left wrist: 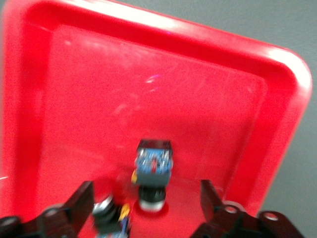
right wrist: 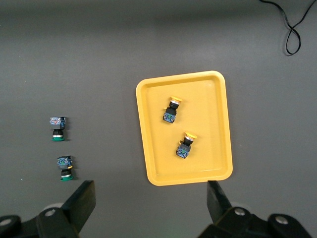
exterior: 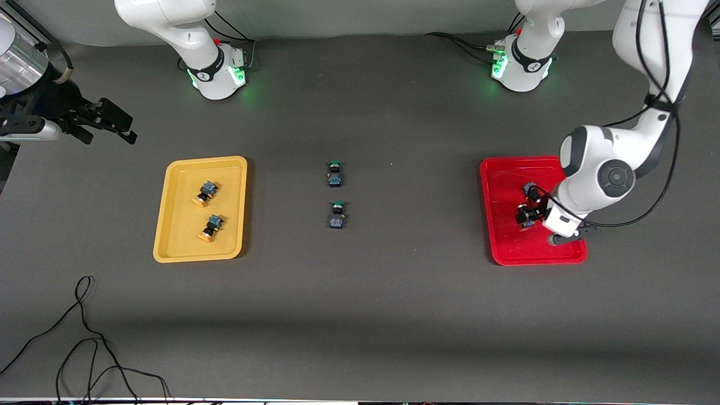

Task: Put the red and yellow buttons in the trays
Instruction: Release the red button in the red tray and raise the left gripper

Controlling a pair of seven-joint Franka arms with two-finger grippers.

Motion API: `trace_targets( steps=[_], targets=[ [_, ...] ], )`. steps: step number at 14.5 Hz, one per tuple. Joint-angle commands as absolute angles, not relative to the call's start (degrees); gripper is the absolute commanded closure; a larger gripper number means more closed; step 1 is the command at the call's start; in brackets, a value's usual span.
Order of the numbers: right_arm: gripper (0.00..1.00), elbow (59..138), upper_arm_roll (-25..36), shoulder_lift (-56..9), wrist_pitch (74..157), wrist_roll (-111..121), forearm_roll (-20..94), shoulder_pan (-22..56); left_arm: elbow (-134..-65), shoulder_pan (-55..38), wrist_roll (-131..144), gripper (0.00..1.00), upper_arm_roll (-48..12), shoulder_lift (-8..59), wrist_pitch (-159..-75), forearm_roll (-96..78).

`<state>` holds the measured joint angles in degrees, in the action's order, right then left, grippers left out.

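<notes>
- Writing first: nothing readable anywhere, no brand text or labels on the switches or trays that I can make out.
- Red tray (exterior: 509,247) sits toward the left arm's end of the table, shallow, glossy, rounded corners, raised rim. Two red buttons are in it: one (left wrist: 153,166) shows clearly in the left wrist view, dark block body with a blue face and a round cap, the other (left wrist: 111,215) is blurry right by a fingertip.
- Left gripper (exterior: 529,212) is just above the red tray, fingers (left wrist: 81,198) spread apart with nothing pinched between them; the clear button lies in the gap, touching neither finger as far as I can see.
- Yellow tray (exterior: 169,225) is toward the right arm's end, same shape. Two yellow-orange capped buttons in it, one (exterior: 207,192) farther from the front camera, one (exterior: 212,226) nearer, both lying on their sides with caps pointing to roughly 7 o'clock in the front view.
- Two green-capped switches sit on the bare mat between the trays, one (exterior: 334,174) farther, one (exterior: 337,216) nearer, caps toward 12 o'clock.
- Right gripper (exterior: 115,125) waits up high off the right arm's end of the table, fingers (right wrist: 84,201) wide apart, holding nothing.
- Surface is a dark grey mat (exterior: 360,315), with a loose black cable (exterior: 84,337) curling at about 7 o'clock. Green lights glow on both arm bases.
</notes>
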<state>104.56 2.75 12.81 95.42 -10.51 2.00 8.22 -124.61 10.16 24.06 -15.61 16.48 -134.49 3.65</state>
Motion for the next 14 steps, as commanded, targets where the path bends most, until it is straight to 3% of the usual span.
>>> trace_targets(
  steps=[1, 4, 9, 10, 12, 14],
  targets=[
    [0.00, 104.2, 2.7, 12.7, 95.6, -9.1, 2.8, 8.1, -125.8, 9.5, 24.0, 0.00, -15.9, 3.2, -123.4, 3.4],
    [0.00, 104.2, 2.5, 12.7, 95.5, -9.1, 2.1, 8.1, -121.4, 9.4, 22.9, 0.00, -16.1, -4.5, -113.0, 3.0],
    [0.00, 104.1, 2.5, 12.3, 95.3, -6.8, 1.3, 8.0, -108.4, 8.4, 17.0, 0.00, -15.5, -4.6, -101.2, 3.2],
    [0.00, 104.0, 2.5, 12.2, 95.3, -4.5, 1.3, 8.0, -106.5, 5.2, 15.7, 0.00, -13.6, -4.2, -99.7, 3.4],
    [0.00, 103.5, 2.4, 11.8, 95.3, -5.4, 1.5, 8.1, -104.5, -4.5, 15.6, 0.00, -2.7, -3.6, -98.2, 3.4],
    [0.00, 103.1, 2.5, 10.6, 95.5, -5.7, 1.6, 7.9, -103.2, -5.5, 14.3, 0.00, -2.1, -3.3, -98.1, 3.5]
  ],
)
